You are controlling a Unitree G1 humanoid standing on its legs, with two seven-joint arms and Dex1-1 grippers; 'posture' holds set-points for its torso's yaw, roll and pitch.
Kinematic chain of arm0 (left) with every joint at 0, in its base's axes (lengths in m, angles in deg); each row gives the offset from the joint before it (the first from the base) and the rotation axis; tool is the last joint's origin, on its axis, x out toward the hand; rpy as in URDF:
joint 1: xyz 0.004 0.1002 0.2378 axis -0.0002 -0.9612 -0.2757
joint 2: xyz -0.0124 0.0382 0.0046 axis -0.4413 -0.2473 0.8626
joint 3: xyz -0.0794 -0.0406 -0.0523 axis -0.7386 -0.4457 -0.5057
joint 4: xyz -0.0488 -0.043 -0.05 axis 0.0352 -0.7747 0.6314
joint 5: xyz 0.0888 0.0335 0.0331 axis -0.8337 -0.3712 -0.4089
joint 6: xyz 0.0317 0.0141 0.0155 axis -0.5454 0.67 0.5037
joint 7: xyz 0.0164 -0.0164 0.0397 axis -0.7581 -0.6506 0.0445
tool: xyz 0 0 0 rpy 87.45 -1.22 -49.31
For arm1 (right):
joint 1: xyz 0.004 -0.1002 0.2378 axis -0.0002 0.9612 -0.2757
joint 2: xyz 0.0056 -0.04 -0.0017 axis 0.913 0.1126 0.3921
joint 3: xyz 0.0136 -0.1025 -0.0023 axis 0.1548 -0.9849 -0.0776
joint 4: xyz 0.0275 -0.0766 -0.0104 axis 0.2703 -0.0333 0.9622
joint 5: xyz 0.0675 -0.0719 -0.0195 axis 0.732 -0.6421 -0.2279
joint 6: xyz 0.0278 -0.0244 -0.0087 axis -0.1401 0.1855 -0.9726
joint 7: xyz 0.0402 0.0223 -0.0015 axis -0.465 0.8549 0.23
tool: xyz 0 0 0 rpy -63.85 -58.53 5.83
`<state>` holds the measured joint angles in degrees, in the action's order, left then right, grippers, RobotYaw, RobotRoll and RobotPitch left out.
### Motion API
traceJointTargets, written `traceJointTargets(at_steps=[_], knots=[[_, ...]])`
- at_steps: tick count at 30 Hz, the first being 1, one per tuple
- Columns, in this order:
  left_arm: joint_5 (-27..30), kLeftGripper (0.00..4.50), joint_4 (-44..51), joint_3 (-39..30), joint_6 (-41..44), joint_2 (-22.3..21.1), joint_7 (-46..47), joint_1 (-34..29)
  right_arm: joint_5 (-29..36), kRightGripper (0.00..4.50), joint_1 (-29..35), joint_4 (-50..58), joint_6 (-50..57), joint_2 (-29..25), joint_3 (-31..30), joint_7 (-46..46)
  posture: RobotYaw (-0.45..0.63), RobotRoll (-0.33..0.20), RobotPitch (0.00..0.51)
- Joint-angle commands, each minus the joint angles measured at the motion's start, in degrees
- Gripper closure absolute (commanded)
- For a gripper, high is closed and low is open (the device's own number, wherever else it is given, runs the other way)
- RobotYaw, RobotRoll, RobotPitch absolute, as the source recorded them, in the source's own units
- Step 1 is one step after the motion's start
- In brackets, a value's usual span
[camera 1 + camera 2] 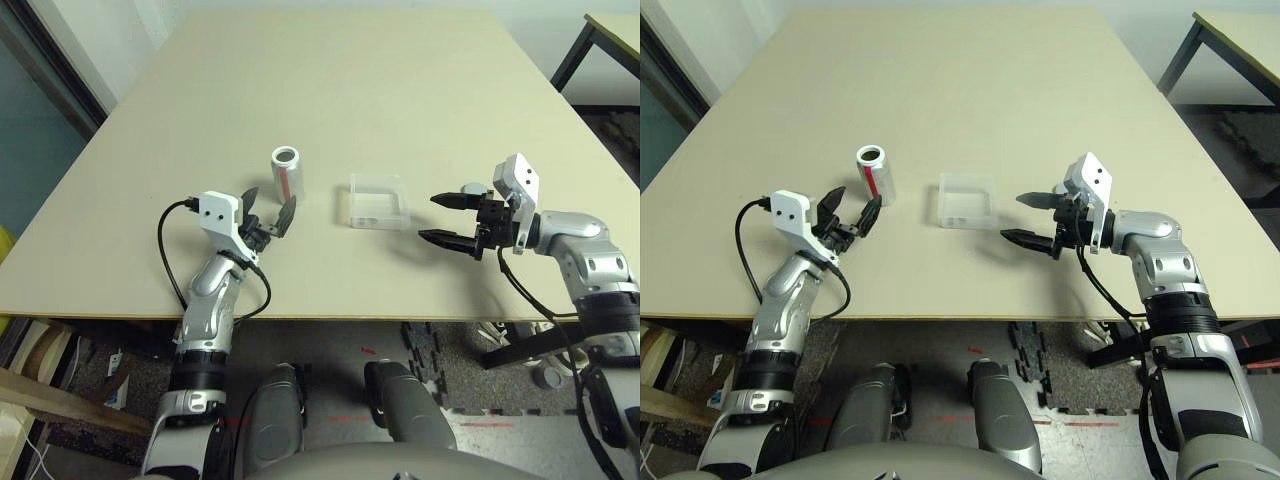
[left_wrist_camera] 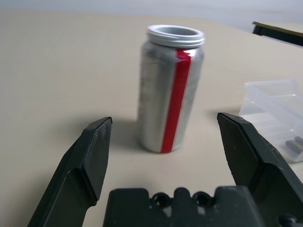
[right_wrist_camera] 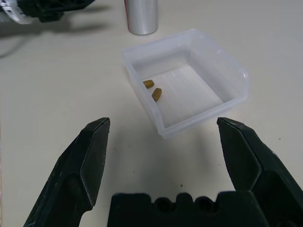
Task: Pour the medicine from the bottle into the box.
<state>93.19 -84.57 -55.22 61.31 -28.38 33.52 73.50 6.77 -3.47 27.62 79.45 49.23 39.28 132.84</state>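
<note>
The silver bottle (image 1: 286,173) with a red stripe stands upright on the table, its mouth open and uncapped. My left gripper (image 1: 268,209) is open just in front of it, its fingers a short way off the bottle (image 2: 171,90), touching nothing. To the bottle's right sits the clear plastic box (image 1: 379,201); two small brown pieces lie on the floor of the box (image 3: 236,78). Right of the box, my right gripper (image 1: 440,218) is open, its fingertips pointing at the box with a gap between.
A small grey round cap (image 1: 472,188) lies on the table beside my right gripper. The pale table (image 1: 330,90) stretches far behind the objects. Another table's dark leg (image 1: 575,50) stands at the far right.
</note>
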Motion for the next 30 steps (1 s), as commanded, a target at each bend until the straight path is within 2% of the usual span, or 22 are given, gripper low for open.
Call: traceJointTargets(at_steps=[1,4,13,21,30], knots=[[2.6,0.04,3.35,-4.4,3.58,-2.46,2.75,-1.02,1.0,0.0,0.73,-0.38,-0.61,0.65,1.83,-1.51,-0.2,0.0,0.134],[3.43,0.04,0.79,-9.18,4.89,-5.29,6.21,1.0,0.97,0.0,0.2,-1.73,-1.15,1.23,3.25,-4.34,-0.18,0.0,0.133],[1.68,0.04,-18.52,-16.67,-1.85,-14.81,9.86,12.11,0.84,0.0,-0.8,-5.74,-4.43,3.33,9.78,-16.64,-0.17,0.0,0.133],[0.6,0.04,-36.68,-16.92,-8.4,-22.64,8.16,22.29,0.88,0.0,0.28,-8.09,-7.52,3.13,17.09,-29.52,-0.17,0.0,0.16],[-1.16,0.04,-45.93,-15.26,-12.47,-24.91,7.2,28.14,0.18,0.0,-0.78,-15.18,-11.12,1.54,22.71,-40.9,-0.14,0.0,0.203]])
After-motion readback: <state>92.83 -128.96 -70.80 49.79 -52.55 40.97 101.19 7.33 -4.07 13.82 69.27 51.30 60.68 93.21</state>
